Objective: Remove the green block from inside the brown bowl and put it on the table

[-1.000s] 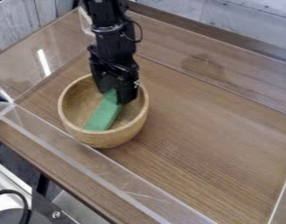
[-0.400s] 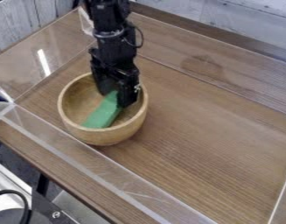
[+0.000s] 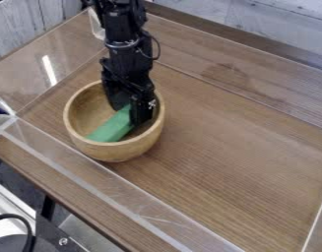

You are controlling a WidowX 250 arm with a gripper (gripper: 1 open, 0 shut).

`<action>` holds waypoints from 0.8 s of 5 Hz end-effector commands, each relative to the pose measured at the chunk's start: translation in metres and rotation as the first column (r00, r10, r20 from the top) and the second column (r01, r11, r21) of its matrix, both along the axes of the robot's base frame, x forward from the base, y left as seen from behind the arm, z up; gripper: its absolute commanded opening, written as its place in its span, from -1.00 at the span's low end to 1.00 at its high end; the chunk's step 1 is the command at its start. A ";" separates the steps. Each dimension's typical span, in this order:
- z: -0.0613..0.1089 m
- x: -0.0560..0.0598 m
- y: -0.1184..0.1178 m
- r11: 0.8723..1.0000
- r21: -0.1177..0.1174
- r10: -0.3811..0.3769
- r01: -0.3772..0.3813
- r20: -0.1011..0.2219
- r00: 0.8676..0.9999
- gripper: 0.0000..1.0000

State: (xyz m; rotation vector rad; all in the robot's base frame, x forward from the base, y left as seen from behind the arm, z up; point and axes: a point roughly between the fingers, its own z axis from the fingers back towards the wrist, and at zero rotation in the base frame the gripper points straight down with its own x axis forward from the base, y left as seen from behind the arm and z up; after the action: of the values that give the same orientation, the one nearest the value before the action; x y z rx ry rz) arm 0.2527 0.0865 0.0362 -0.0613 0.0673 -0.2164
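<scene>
A: Compared with a second ago, the gripper (image 3: pixel 129 99) sits a little lower in the brown bowl (image 3: pixel 82 129); more of the green block (image 3: pixel 114 128) is covered by it now; the bowl itself has shifted slightly toward the back of the table (image 3: pixel 242 138).

B: Where exactly is the block?

A: Inside the bowl, lying aslant on the inner floor; its lower end shows toward the front, its upper end runs up under the gripper and is hidden there; it is bright green against the pale tan wood.

B: And the fingers, are they on it?

A: They stand apart, spread wide, one to each side of the block's upper end; the gripper points straight down into the bowl; I cannot tell whether the tips touch the block or the bowl's floor, because the black body hides them.

B: The bowl?

A: Round, thick-walled, sitting toward the near left part of the table; its far rim is partly hidden behind the gripper; the black arm (image 3: pixel 120 30) rises from it toward the top of the view.

B: Around that?

A: Brown wood-grain tabletop on all sides; clear acrylic walls (image 3: pixel 51 69) run round its edges, the near one crossing just in front of the bowl; the left wall catches a bright streak of reflected light; pale planks show behind the far edge.
</scene>
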 end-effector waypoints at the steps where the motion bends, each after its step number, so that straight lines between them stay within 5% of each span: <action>1: 0.003 0.005 0.006 1.000 0.026 0.016 -0.017 0.039 0.999 1.00; 2: -0.001 0.004 0.006 0.999 0.030 0.030 -0.031 0.046 0.999 -1.00; 4: 0.002 0.003 0.005 1.000 0.010 0.010 -0.011 0.044 0.999 -1.00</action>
State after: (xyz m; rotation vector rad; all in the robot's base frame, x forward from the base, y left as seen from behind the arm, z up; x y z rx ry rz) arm 0.2528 0.0876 0.0313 -0.0556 0.0459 -0.2088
